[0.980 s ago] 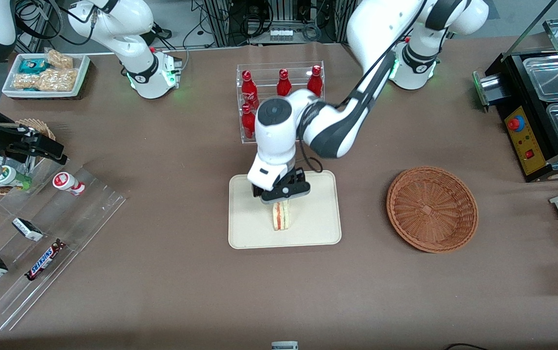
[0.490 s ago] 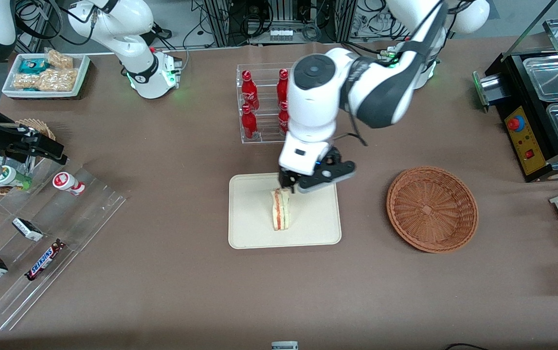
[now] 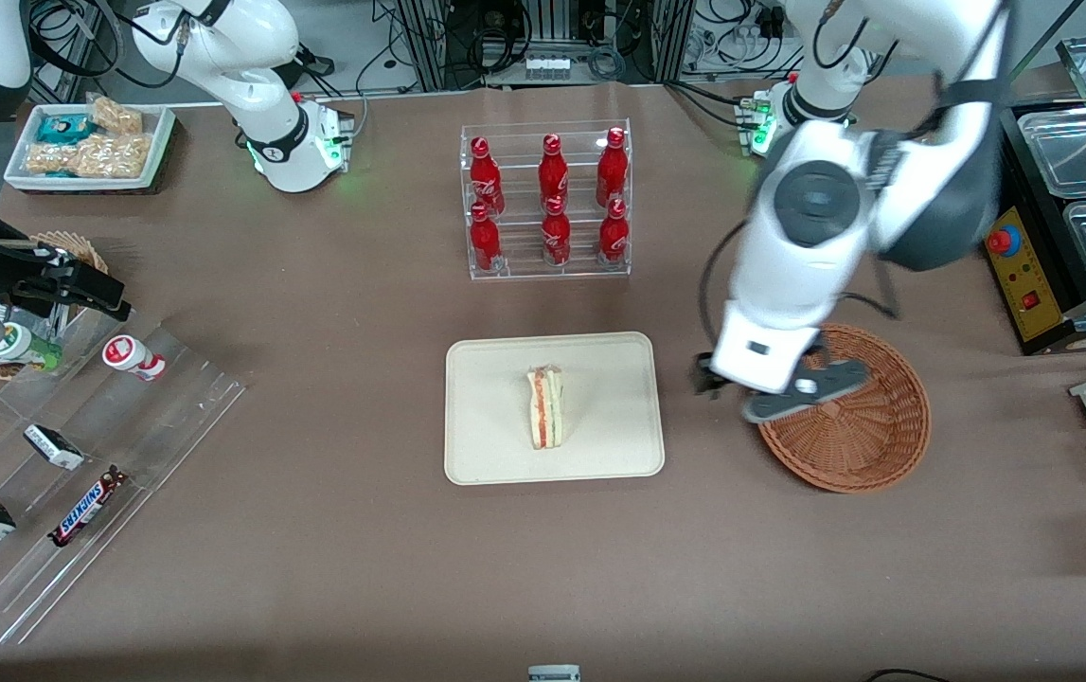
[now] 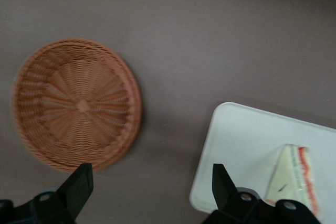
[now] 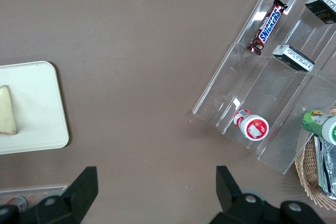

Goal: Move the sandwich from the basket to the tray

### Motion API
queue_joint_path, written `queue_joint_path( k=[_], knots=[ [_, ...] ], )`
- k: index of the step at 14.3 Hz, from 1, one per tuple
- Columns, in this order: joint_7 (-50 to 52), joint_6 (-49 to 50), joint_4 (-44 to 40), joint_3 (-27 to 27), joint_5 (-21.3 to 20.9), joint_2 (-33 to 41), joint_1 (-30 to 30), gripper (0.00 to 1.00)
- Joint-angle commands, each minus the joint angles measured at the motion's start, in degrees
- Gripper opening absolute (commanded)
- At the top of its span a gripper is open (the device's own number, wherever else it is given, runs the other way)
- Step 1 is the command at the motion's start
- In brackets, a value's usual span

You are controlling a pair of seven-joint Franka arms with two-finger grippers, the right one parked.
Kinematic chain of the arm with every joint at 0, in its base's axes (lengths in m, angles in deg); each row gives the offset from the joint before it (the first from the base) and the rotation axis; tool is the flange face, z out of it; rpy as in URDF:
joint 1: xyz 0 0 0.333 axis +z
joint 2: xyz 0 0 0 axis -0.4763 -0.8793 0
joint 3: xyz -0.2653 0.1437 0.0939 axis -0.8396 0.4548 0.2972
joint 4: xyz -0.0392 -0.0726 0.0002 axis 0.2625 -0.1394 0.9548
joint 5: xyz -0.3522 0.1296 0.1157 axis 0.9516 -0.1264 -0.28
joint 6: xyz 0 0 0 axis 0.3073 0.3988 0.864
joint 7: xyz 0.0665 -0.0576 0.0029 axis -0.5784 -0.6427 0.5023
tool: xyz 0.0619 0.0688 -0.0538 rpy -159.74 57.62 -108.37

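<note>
The sandwich (image 3: pixel 545 409), a pale wedge with red and green layers, lies on its side near the middle of the cream tray (image 3: pixel 495 455). The reddish-brown wicker basket (image 3: pixel 869 426) stands empty beside the tray, toward the working arm's end of the table. My left gripper (image 3: pixel 758 396) hangs above the table over the basket's rim on the tray's side, open, with nothing between its fingers. In the left wrist view the black fingertips (image 4: pixel 80 183) stand wide apart over bare table between the basket (image 4: pixel 76 103) and the tray (image 4: pixel 247 145), with the sandwich (image 4: pixel 294 178) on it.
A clear rack of red bottles (image 3: pixel 547 199) stands farther from the front camera than the tray. A stepped acrylic shelf with snack bars (image 3: pixel 88 445) and a white snack tray (image 3: pixel 88 142) lie toward the parked arm's end. A black appliance (image 3: pixel 1063 208) sits near the basket.
The gripper has let go of the sandwich, risen off the tray and swung toward the working arm's end, reaching the basket's rim. The sandwich stays on the tray.
</note>
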Motion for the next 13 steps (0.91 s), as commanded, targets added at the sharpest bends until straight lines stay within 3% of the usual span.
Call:
queue_joint_path(
  k=[1, 5, 9, 13],
  knots=[
    [-11.3, 5.3, 2.5, -0.9, 1.8, 4.8, 6.5, 1.0],
    [-20.5, 9.9, 3.6, -0.8, 2.2, 8.4, 12.2, 1.0],
    [-29.6, 10.5, 10.8, -1.2, 2.6, 16.8, 16.7, 1.0],
    [-38.4, 12.1, 10.3, -0.8, 4.0, 20.4, 17.3, 1.0]
  ],
)
